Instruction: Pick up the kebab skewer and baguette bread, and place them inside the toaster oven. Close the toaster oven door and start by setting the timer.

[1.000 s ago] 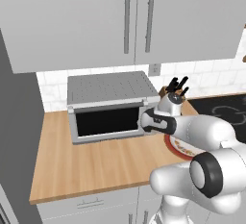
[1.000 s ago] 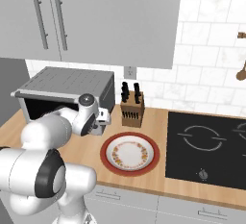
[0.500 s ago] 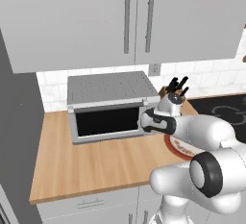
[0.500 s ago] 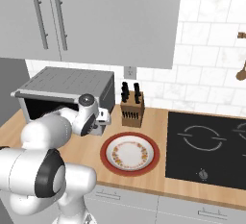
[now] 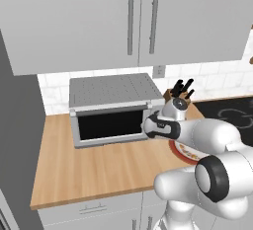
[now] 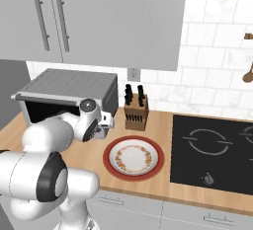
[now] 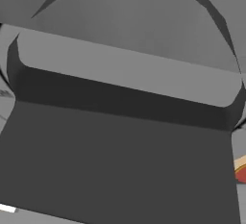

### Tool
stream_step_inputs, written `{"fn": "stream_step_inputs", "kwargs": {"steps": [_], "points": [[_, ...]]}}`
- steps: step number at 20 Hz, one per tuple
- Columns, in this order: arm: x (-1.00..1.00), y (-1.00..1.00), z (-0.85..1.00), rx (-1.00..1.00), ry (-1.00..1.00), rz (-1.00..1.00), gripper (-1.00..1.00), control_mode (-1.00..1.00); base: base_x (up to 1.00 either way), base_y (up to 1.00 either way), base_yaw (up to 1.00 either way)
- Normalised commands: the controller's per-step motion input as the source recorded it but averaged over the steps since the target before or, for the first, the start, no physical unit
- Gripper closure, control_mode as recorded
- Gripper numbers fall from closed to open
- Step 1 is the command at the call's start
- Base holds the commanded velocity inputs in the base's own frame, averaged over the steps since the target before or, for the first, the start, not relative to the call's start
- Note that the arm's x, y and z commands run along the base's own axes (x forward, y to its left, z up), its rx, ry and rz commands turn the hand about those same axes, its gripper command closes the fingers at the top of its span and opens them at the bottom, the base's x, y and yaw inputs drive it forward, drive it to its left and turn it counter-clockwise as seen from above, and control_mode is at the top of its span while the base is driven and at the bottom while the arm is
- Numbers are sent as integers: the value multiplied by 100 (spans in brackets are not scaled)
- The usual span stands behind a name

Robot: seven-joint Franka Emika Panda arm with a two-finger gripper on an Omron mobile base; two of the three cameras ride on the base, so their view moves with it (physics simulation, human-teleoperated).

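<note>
1. The toaster oven (image 5: 111,106) stands at the back of the wooden counter (image 5: 94,167), against the tiled wall and under the grey cupboards. Its perforated top is bare.
2. The toaster oven door (image 5: 112,124) stands upright and shut against the front; behind its dark glass nothing can be made out, so I cannot tell where the kebab skewer and the baguette bread are.
3. The white arm reaches from 5 o'clock in the left base view toward the oven's right end, where the knob panel would be. The wrist covers that panel, so the knobs themselves cannot be seen.
4. The claw (image 6: 105,121) is at the oven's front right corner, seen past the wrist in the right base view as a pale block just beside the oven's side wall.
5. Its jaws are spread about as wide as they go — nothing is seen held between them. Whether a finger touches the oven I cannot tell.
6. The hand view is very close on a rounded grey form with a dark flat face below it — too close to name with confidence. At 3 o'clock in that view a sliver of red and orange shows.
7. A red-rimmed plate (image 6: 133,157) lies on the counter at 4 o'clock from the oven, with no food on it.
8. A knife block (image 6: 136,113) stands at the wall, at 12 o'clock from the plate. A black cooktop (image 6: 212,152) lies at 3 o'clock from the plate.
</note>
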Motion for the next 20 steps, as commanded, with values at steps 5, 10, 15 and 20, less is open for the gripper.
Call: {"fn": "stream_step_inputs", "kwargs": {"steps": [5, 10, 15, 20], "points": [[0, 0, -10, 0, 0, 0, -100, -100, 0, 0, 0], [0, 0, 0, 0, 0, 0, -100, -100, 0, 0, 0], [0, 0, 0, 0, 0, 0, -100, -100, 0, 0, 0], [0, 0, 0, 0, 0, 0, -100, -100, 0, 0, 0]]}}
